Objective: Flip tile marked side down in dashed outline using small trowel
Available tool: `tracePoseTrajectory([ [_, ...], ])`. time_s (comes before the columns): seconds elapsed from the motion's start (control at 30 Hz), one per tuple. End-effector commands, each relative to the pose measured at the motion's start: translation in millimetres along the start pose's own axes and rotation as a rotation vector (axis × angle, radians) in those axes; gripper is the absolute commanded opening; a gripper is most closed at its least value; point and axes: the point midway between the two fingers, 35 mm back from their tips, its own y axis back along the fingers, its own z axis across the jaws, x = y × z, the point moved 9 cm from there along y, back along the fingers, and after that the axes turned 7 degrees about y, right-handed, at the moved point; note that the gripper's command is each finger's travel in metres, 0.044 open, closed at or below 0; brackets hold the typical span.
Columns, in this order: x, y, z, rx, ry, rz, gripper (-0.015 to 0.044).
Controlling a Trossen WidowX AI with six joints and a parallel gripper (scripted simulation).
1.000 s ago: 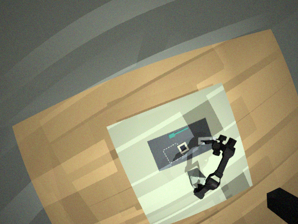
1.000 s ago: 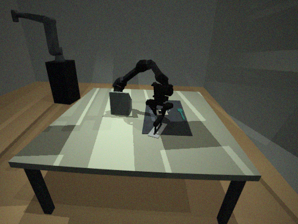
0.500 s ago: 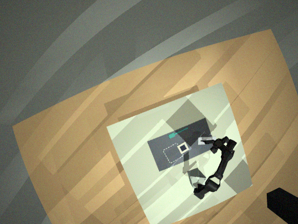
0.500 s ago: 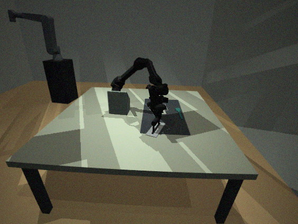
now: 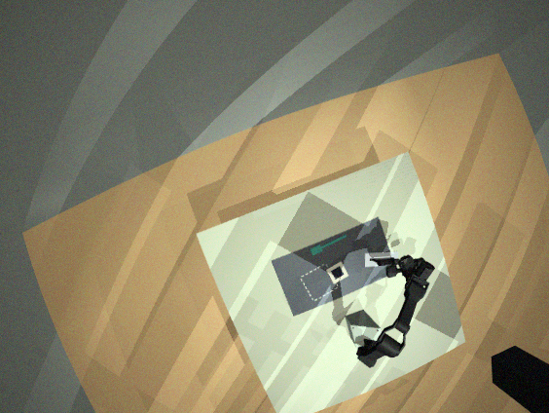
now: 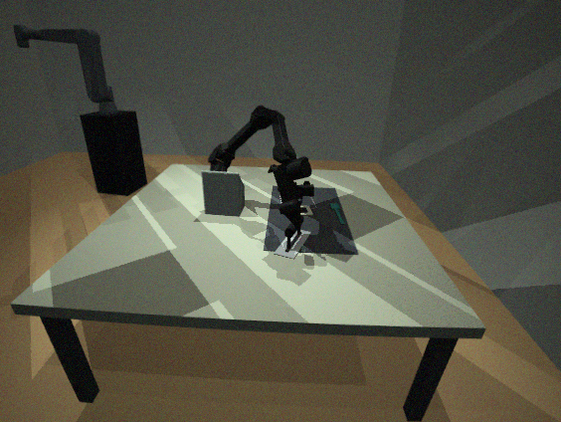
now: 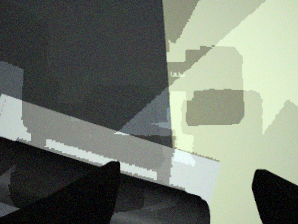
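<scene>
The small trowel, with a pale blade (image 5: 370, 255) (image 6: 292, 254) (image 7: 100, 134) and a black handle (image 7: 175, 202), lies over the mat's end. My gripper (image 5: 382, 266) (image 6: 292, 241) (image 7: 186, 175) is open and low over it. In the wrist view the handle runs crosswise; one fingertip overlaps it and the other stands past its end, so it is not gripped. The tile (image 5: 330, 274) (image 6: 309, 211) shows a pale border around a dark centre. It lies flat at the right edge of the dashed outline (image 5: 307, 288), not inside it.
The dark mat (image 5: 287, 278) (image 6: 325, 241) (image 7: 90, 50) also bears a teal tool (image 5: 316, 250) (image 6: 335, 205) along its far side. A grey block (image 5: 362, 319) (image 6: 221, 195) stands near the arm's base. A second arm stands on a black pedestal (image 5: 521, 375) (image 6: 114, 149) off the table.
</scene>
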Motion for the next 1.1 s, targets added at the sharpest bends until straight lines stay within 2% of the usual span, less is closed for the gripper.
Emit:
tracePoseTrajectory([
  [0.0,3,-1,1,0.008,-0.091,-0.026,0.0300],
  [0.53,16,-2,9,0.031,-0.503,-0.154,0.0300],
  [0.67,19,19,2,0.102,-0.579,-0.175,0.0300],
  [1.07,36,9,16,0.042,-0.922,-0.280,0.0300],
])
